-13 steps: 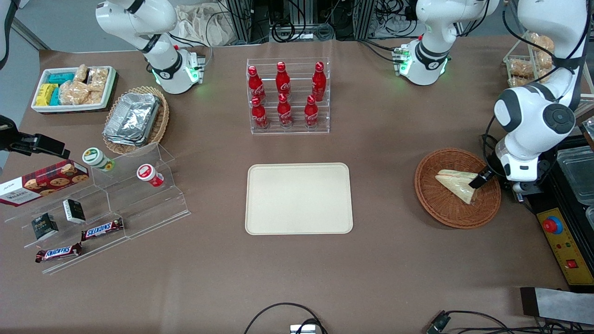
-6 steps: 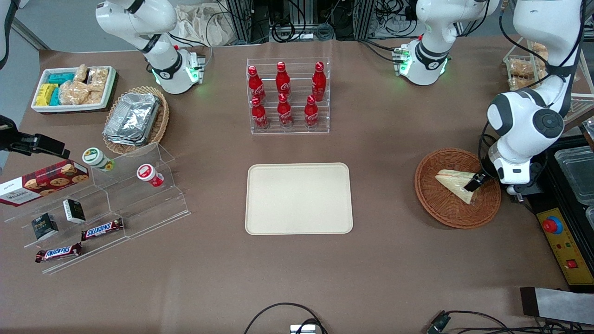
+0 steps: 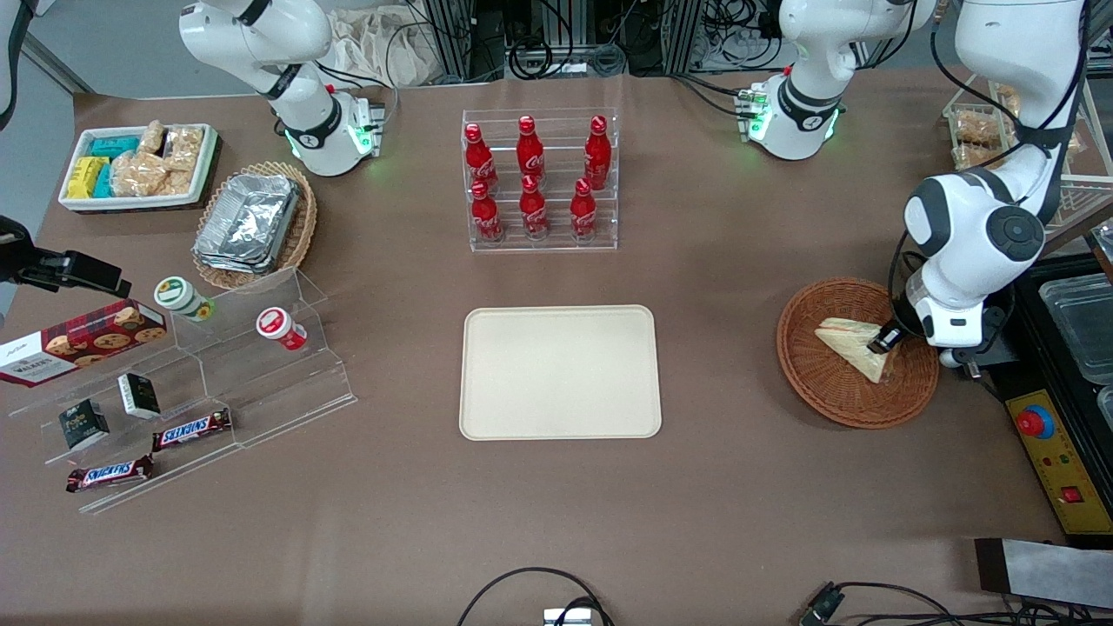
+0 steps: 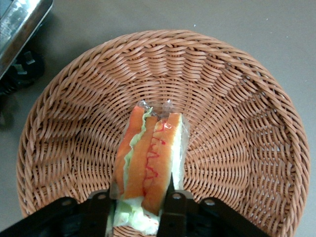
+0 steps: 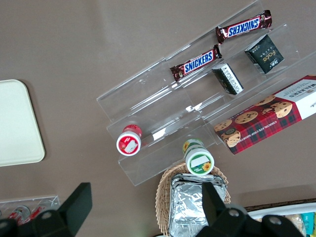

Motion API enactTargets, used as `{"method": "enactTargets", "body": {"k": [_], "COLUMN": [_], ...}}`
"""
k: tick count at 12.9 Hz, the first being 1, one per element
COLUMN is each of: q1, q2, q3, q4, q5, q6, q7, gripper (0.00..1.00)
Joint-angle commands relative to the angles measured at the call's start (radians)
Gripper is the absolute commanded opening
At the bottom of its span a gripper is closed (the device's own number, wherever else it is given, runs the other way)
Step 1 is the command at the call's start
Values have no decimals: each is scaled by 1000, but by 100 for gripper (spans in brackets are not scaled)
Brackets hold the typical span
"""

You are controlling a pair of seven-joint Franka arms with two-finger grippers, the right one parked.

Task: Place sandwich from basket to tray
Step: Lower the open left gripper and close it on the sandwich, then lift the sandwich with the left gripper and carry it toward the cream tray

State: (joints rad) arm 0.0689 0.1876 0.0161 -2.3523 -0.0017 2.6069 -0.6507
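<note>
The sandwich (image 3: 848,345), a wrapped wedge with orange and green filling, lies in the round reddish-brown basket (image 3: 817,396) toward the working arm's end of the table. My left gripper (image 3: 887,337) is low over the basket at the sandwich's wide end. In the left wrist view the sandwich (image 4: 148,153) sits between the black fingers (image 4: 174,207), which press against both of its sides, with the basket (image 4: 237,98) weave underneath. The gripper (image 4: 137,200) is shut on the sandwich. The cream tray (image 3: 561,374) lies flat at mid-table with nothing on it, its corner also in the right wrist view (image 5: 15,123).
A clear rack of red bottles (image 3: 535,183) stands farther from the camera than the tray. A yellow control box with a red button (image 3: 1039,426) lies beside the basket. Clear shelves with snacks (image 3: 183,391), a foil-tray basket (image 3: 252,222) and a white snack tray (image 3: 139,165) sit toward the parked arm's end.
The working arm's wrist and elbow have swung a little toward the tray, and the gripper has edged slightly along the sandwich's wide end. The sandwich still lies in the basket.
</note>
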Motion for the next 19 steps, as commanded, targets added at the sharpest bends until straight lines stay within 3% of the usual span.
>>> {"method": "enactTargets", "body": {"k": [1,3,6,11,19], "q1": [-6,-15,-38,-38,-40], "q2": [-8,-26,-68,-86,-65], "q3": [-1,-2,-4,-128,-363], "q4": [1,21,118,315,412], "q5": [-1,17,20,19,20], "q6": [15,-22,-221,-493,-510], "q7": [-6,-4,93,169,160], "gripper": [0,0,0,1,2]}}
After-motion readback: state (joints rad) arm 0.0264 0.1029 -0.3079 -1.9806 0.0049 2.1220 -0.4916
